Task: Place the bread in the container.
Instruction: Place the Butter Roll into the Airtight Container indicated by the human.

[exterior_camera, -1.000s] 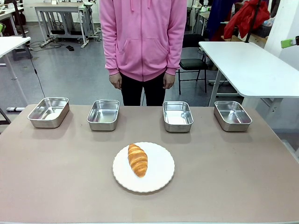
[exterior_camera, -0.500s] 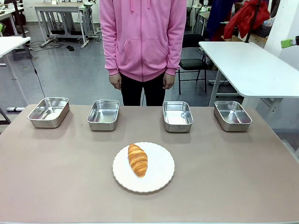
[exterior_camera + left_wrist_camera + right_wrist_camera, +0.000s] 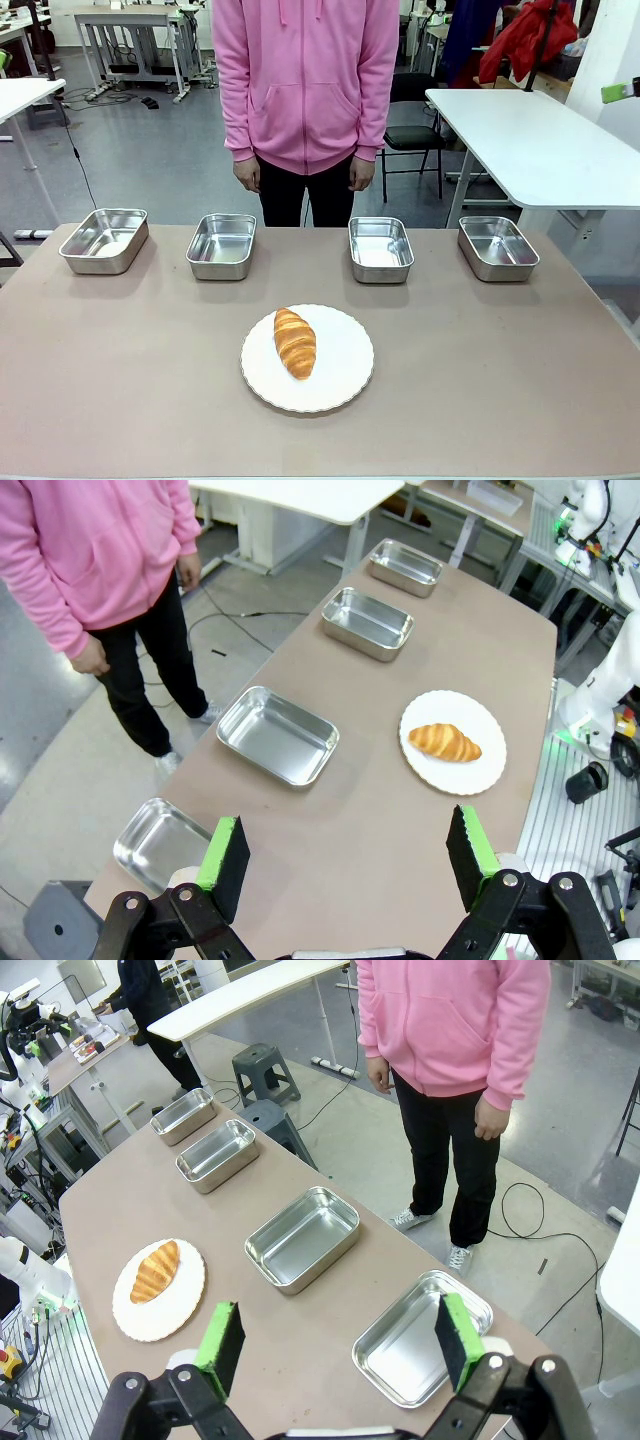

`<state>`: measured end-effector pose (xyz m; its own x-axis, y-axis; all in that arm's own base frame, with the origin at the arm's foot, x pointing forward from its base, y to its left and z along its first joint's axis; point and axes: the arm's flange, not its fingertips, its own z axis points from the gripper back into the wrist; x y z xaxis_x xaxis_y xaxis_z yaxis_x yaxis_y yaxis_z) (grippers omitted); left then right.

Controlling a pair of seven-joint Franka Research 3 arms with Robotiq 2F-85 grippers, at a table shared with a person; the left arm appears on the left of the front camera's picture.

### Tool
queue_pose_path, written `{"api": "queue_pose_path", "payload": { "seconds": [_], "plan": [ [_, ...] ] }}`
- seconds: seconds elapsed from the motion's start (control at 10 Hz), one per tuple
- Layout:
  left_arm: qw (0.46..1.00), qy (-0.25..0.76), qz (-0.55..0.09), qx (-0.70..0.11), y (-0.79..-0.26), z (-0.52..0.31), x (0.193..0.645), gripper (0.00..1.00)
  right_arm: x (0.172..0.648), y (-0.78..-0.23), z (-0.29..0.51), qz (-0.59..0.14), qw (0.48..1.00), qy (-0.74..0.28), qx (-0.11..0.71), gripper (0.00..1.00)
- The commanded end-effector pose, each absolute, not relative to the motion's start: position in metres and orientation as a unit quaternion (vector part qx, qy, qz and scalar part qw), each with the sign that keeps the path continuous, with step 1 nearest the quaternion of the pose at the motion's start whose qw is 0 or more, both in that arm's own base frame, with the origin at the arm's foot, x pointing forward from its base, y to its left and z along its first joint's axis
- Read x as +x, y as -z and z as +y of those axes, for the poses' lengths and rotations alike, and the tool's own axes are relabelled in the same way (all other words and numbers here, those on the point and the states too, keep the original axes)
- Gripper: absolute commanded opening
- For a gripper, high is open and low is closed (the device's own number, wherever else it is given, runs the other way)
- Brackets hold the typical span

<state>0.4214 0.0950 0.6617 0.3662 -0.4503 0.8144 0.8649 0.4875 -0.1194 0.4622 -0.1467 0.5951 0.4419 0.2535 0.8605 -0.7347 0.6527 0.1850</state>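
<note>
1. We see both hands empty with their jaws spread wide: the left gripper [image 3: 346, 832] and the right gripper [image 3: 338, 1320] each hang well above the table [image 3: 520, 380].
2. The bread [image 3: 445, 742] lies on a white plate [image 3: 476, 776], ahead of the left gripper and off toward its right finger, well apart from it. From the right gripper it sits ahead and toward the left finger.
3. Four steel trays [image 3: 275, 735] stand in a row beyond the plate, and nothing we can see marks which one is the container. We judge a drop into the wrong tray to be the main risk.
4. The croissant looks flaky and soft. A hard squeeze could crush it, and a pinch on a tapered end could let it swing or slip out. Fingers coming down too low could knock or push the plate.
5. The bread's underside is hidden. The grippers' bases are cut off at the bottom edge of the wrist views. The person [image 3: 305, 90] is cut off above the shoulders, with both hands hanging at the sides.
</note>
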Motion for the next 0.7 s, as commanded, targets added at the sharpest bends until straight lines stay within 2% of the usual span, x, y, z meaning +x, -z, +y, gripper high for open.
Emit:
{"api": "queue_pose_path", "payload": {
  "seconds": [0.0, 0.6],
  "plan": [
    [0.775, 0.426, -0.374, -0.279, -0.6623, 0.0942, 0.4202, 1.00, 0.4613, -0.5963, -0.1445, -0.433, 0.799, -0.309, 0.280, 1.00],
    [0.775, 0.426, -0.374, -0.279, -0.6623, 0.0942, 0.4202, 1.00, 0.4613, -0.5963, -0.1445, -0.433, 0.799, -0.309, 0.280, 1.00]
  ]
}}
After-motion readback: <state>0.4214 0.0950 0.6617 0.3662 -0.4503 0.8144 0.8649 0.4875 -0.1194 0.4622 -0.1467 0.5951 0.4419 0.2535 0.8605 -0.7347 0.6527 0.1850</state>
